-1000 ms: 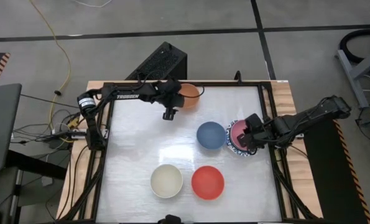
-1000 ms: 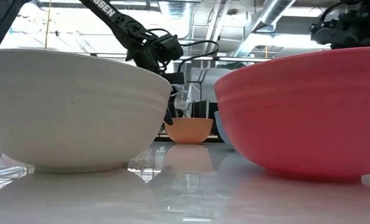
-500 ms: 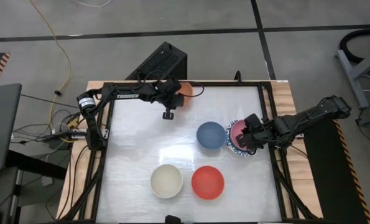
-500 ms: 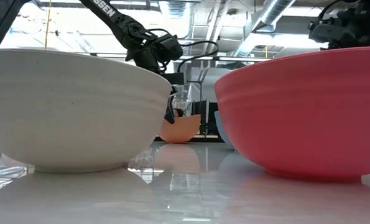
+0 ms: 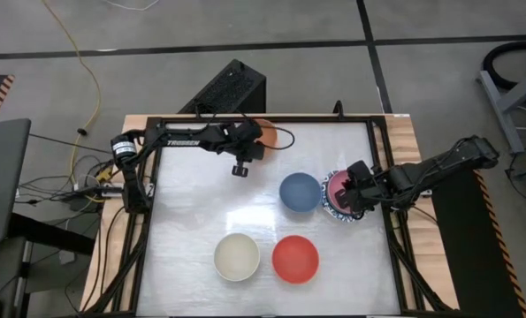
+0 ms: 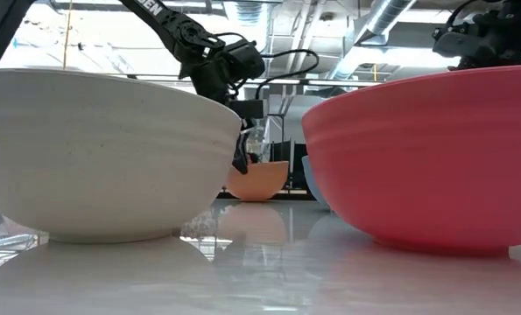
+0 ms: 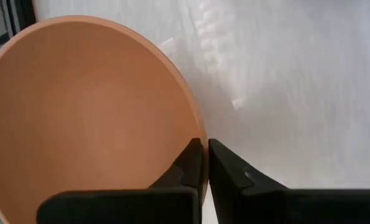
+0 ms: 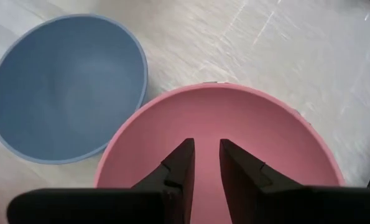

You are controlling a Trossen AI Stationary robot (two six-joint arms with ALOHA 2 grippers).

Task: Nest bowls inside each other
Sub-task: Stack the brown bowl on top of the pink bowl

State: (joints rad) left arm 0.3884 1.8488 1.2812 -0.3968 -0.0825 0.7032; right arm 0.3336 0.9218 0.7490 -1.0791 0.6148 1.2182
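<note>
Pick-up step in hand: left hand (image 7: pixel 203 163) clamped on orange bowl (image 7: pixel 85 118) rim, tilted off the surface (image 5: pixel 201 221); next, carry toward blue bowl (image 5: pixel 300 192), where right hand (image 8: pixel 205 163) hangs part-open over pink bowl (image 8: pixel 259 134).

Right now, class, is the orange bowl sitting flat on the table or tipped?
Tipped. In the low view the orange bowl leans, one side lifted, and the left gripper is shut on its rim.

Bowls – orange (image 7: pixel 79 118), blue (image 8: pixel 63 87), pink (image 8: pixel 234 124), cream (image 5: pixel 237 256), red (image 5: pixel 295 259)
</note>
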